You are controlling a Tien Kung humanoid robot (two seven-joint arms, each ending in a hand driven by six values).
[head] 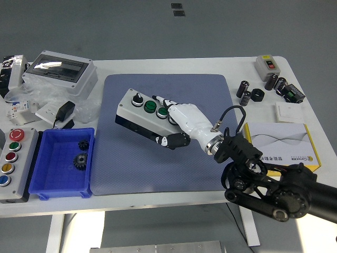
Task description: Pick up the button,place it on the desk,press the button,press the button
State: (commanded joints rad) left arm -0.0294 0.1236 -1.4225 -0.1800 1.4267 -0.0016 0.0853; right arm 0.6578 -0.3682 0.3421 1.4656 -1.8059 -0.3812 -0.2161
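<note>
Centrally, the right hand [181, 122], white w/ black fingertips, is gripping the button box [145, 114] at its 4 o'clock end: fingers [167, 103] lying over the top face beside the green buttons, thumb [171, 140] curling under the dark base, so the hand is closing around the box. The box is sitting tilted, its 4 o'clock end in the hand; whether its 10 o'clock end is touching the mat cannot be told. Its top is showing a black selector knob [135, 98] & two green buttons [150, 107]. Beneath it the blue-grey mat [167, 168] is covering the middle of the white table [174, 64]. The black right arm [274, 184] is entering from 4 o'clock.

At 9 o'clock a blue bin [62, 182] is holding two black gears [80, 160]; just beside it, further toward 9, a grey control station [16, 163] is showing red, green, yellow & blue buttons. At 10 o'clock a clear-lidded enclosure [62, 71] is standing near a black power adapter [66, 110] & plastic-bagged parts [23, 103].

At 3 o'clock a white-and-yellow carton [281, 147] is lying just beside the mat. At 2 o'clock black cylindrical parts [245, 92] are clustering near a small grey switch box [267, 65] & a white wall switch [289, 111].
</note>
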